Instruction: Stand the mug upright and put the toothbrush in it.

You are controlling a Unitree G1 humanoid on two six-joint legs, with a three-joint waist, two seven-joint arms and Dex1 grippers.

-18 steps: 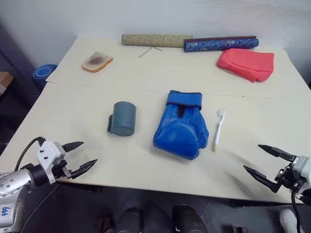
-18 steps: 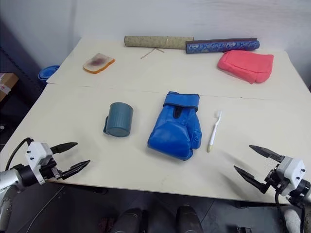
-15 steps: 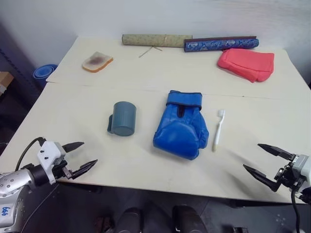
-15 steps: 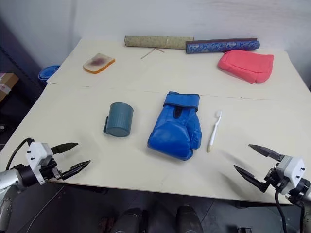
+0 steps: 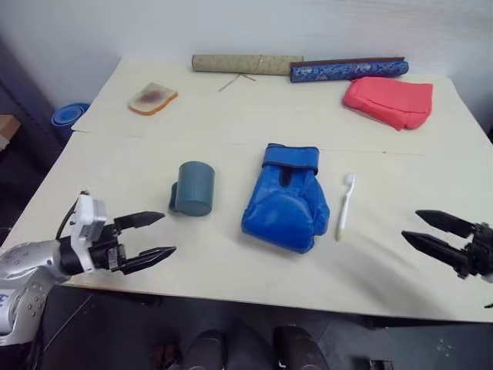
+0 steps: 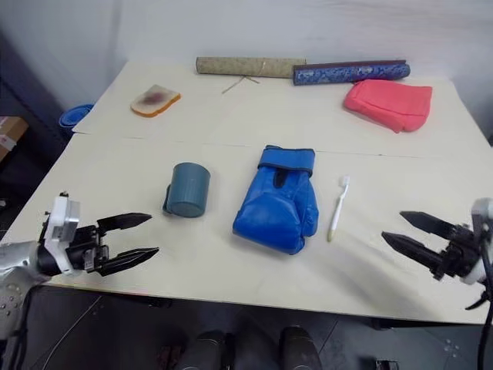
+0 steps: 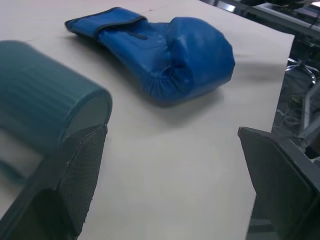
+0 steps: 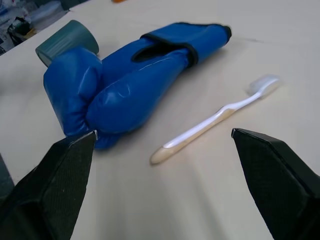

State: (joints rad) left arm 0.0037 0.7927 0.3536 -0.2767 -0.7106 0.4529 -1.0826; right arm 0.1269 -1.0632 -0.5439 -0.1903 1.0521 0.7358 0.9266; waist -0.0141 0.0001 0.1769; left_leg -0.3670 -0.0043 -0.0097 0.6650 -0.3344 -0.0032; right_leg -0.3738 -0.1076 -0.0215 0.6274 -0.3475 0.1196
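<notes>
While on its side on the tabletop [image 5: 231, 123], mug [image 5: 193, 188] lay left of centre, base turned toward the near edge, handle on its left side against the surface. Just right of it, well apart from touching, blue boxing glove [image 5: 286, 197], cuff pointing away toward the far edge. Right of the glove, near but apart, toothbrush [image 5: 346, 205], flat on the tabletop, bristle head at the far end, pale handle end nearer. Left gripper [image 5: 148, 238] hovered over the near left edge, fingers spread wide, holding nothing, pointed toward the mug but short of it. Right gripper [image 5: 428, 233] hung over the near right edge, likewise spread wide and empty, aimed inward, toothbrush ahead of it and apart. Along the far edge lay a tan roll [image 5: 246, 63] and a dark blue roll [image 5: 348, 69] end to end, with a red cloth [image 5: 389, 99] just in front of the blue one. At far left sat a slice of toast [image 5: 152, 98].
</notes>
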